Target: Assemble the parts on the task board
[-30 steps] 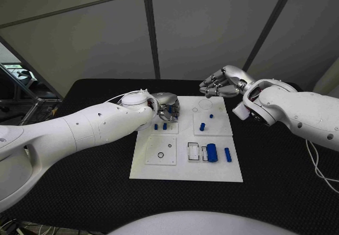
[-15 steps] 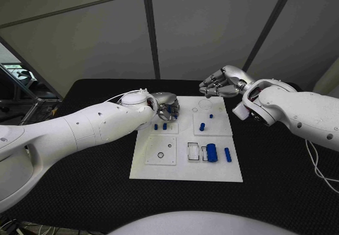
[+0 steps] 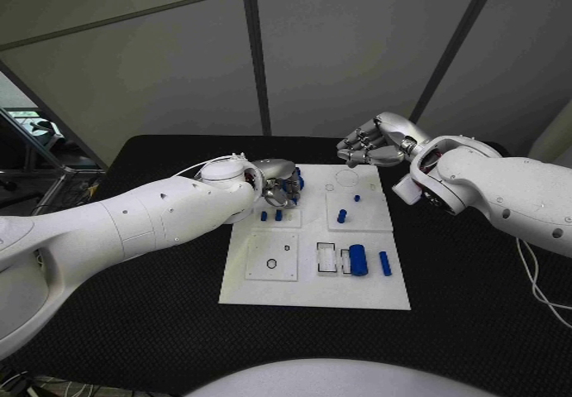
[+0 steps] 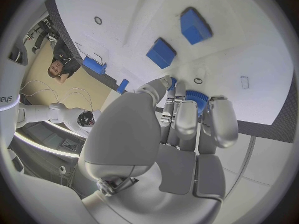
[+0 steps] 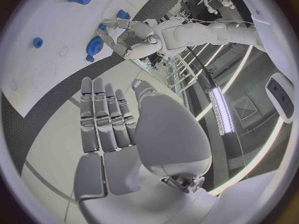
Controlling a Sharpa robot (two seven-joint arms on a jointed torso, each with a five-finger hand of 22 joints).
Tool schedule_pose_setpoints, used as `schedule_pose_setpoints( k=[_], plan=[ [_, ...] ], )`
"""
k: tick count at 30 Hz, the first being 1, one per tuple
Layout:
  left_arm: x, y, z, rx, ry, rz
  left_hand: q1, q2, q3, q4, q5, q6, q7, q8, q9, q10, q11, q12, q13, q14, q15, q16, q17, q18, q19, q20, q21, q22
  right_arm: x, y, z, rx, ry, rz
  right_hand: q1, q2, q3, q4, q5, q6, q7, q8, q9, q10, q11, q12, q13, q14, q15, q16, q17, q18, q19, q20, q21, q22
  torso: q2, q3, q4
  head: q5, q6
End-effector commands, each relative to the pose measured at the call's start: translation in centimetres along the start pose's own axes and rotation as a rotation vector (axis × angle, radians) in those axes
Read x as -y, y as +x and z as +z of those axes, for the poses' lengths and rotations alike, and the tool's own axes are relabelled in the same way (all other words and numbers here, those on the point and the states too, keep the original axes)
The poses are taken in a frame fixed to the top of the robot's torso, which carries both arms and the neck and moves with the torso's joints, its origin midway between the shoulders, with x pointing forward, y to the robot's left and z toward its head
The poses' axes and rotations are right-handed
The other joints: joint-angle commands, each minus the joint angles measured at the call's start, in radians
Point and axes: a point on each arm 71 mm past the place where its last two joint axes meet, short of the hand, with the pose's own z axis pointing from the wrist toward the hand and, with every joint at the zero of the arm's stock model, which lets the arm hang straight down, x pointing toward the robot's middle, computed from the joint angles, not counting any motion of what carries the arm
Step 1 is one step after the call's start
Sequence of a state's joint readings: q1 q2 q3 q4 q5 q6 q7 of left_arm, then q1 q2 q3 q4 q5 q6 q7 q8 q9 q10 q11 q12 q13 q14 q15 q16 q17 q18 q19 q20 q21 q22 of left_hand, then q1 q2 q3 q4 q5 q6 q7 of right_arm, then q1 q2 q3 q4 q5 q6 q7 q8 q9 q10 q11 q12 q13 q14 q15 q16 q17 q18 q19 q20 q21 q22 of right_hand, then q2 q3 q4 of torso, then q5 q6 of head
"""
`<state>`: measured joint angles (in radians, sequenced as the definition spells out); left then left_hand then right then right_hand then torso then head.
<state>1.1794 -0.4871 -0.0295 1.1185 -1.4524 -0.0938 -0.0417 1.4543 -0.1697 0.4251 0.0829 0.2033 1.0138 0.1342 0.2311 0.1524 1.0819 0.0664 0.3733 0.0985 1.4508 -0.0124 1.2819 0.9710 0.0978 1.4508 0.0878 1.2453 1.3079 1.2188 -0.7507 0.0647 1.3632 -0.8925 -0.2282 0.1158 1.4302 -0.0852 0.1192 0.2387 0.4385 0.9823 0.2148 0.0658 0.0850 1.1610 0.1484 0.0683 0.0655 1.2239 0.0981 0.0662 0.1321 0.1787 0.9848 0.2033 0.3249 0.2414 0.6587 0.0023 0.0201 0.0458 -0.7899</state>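
The white task board (image 3: 312, 285) lies mid-table. My left hand (image 3: 279, 184) hovers over its far left corner and draws back from a blue toothed wheel (image 3: 297, 176), its fingers curled; the left wrist view shows the wheel (image 4: 197, 97) on the board (image 4: 249, 45). Two small blue pegs (image 3: 270, 214) stand beside that hand. My right hand (image 3: 374, 141) hangs beyond the board's far edge, its fingers (image 5: 104, 115) straight and holding nothing. The right wrist view shows the left hand (image 5: 132, 39) beside the wheel (image 5: 95, 45).
A blue peg (image 3: 341, 214) and a smaller one (image 3: 356, 197) stand on the far right plate. A thick blue cylinder (image 3: 356, 257) and a thin blue bar (image 3: 383, 261) lie at the near right, next to a rectangular slot (image 3: 326, 255). Black table (image 3: 143, 331) surrounds the board.
My left hand has turned and drawn back slightly, so the blue wheel now shows at its fingertips. The right hand has stayed in place.
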Motion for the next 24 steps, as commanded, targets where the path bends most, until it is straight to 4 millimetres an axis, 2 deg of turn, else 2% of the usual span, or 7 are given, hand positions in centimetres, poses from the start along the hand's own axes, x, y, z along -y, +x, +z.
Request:
schedule_pose_setpoints(
  k=[1, 4, 10, 17, 24],
  plan=[
    [0.0, -0.8, -0.3, 0.027, 0.000, -0.031, -0.003, -0.003, 0.008, 0.000, -0.004, 0.006, 0.002, -0.007, -0.002, 0.007, 0.002, -0.008, 0.001, 0.005, 0.000, 0.004, 0.000, -0.023, 0.006, -0.002, 0.004, 0.024, -0.1, 0.0, 0.0, -0.005, -0.008, -0.001, -0.006, 0.003, 0.002, -0.006, 0.002, -0.008, 0.000, -0.002, -0.002, -0.007, 0.000, -0.001, 0.000, -0.007, 0.002, -0.002, -0.001, 0.003, 0.008, 0.003, -0.007, -0.001, 0.000, 0.0003, 0.0006, 0.004, 0.009],
    [0.1, -1.7, -0.6, 0.053, 0.005, -0.045, -0.004, -0.003, 0.009, 0.000, -0.004, 0.006, 0.002, -0.008, -0.002, 0.008, 0.002, -0.010, 0.000, 0.005, 0.000, 0.004, 0.000, -0.023, 0.005, -0.002, 0.003, 0.023, -0.1, -0.1, 0.0, -0.004, -0.007, -0.002, -0.006, 0.003, 0.002, -0.006, 0.002, -0.008, 0.000, -0.002, -0.002, -0.007, 0.000, -0.001, 0.000, -0.007, 0.002, -0.002, -0.001, 0.003, 0.008, 0.003, -0.007, -0.001, 0.000, -0.0014, 0.0015, 0.003, 0.013],
    [-0.1, -3.0, -1.3, 0.084, 0.007, -0.060, -0.005, -0.004, 0.011, -0.001, -0.004, 0.009, 0.002, -0.009, -0.003, 0.012, 0.002, -0.012, 0.000, 0.005, -0.001, 0.004, -0.001, -0.023, 0.005, -0.003, 0.003, 0.024, 0.0, -0.1, 0.0, -0.003, -0.005, -0.002, -0.006, 0.003, 0.002, -0.006, 0.002, -0.008, 0.000, -0.002, -0.002, -0.007, 0.000, -0.001, 0.000, -0.007, 0.002, -0.002, -0.001, 0.003, 0.008, 0.003, -0.007, -0.001, 0.001, 0.0001, -0.0006, 0.007, 0.016],
    [-1.1, -3.3, -2.2, 0.077, -0.015, -0.061, -0.010, -0.007, 0.012, -0.001, -0.005, 0.013, 0.001, -0.011, -0.004, 0.017, 0.002, -0.017, 0.000, 0.005, -0.001, 0.004, -0.003, -0.023, 0.005, -0.003, 0.002, 0.024, 0.1, -0.1, 0.0, -0.003, -0.004, -0.003, -0.006, 0.003, 0.002, -0.006, 0.002, -0.008, 0.000, -0.002, -0.002, -0.007, 0.000, -0.001, 0.000, -0.007, 0.002, -0.002, -0.001, 0.003, 0.008, 0.003, -0.007, -0.001, -0.001, -0.0002, 0.0017, 0.010, 0.014],
    [-2.4, -3.3, -3.0, 0.063, -0.045, -0.061, -0.014, -0.008, 0.012, -0.001, -0.006, 0.017, 0.001, -0.012, -0.004, 0.022, 0.001, -0.020, 0.000, 0.005, -0.001, 0.004, -0.004, -0.023, 0.005, -0.003, 0.002, 0.025, 0.1, -0.2, 0.0, -0.003, -0.002, -0.003, -0.006, 0.003, 0.003, -0.006, 0.002, -0.008, -0.001, -0.001, -0.001, -0.007, 0.000, 0.000, 0.000, -0.006, 0.002, -0.002, -0.002, 0.003, 0.008, 0.003, -0.007, -0.002, 0.001, -0.0009, -0.0003, 0.010, 0.014]
  ],
)
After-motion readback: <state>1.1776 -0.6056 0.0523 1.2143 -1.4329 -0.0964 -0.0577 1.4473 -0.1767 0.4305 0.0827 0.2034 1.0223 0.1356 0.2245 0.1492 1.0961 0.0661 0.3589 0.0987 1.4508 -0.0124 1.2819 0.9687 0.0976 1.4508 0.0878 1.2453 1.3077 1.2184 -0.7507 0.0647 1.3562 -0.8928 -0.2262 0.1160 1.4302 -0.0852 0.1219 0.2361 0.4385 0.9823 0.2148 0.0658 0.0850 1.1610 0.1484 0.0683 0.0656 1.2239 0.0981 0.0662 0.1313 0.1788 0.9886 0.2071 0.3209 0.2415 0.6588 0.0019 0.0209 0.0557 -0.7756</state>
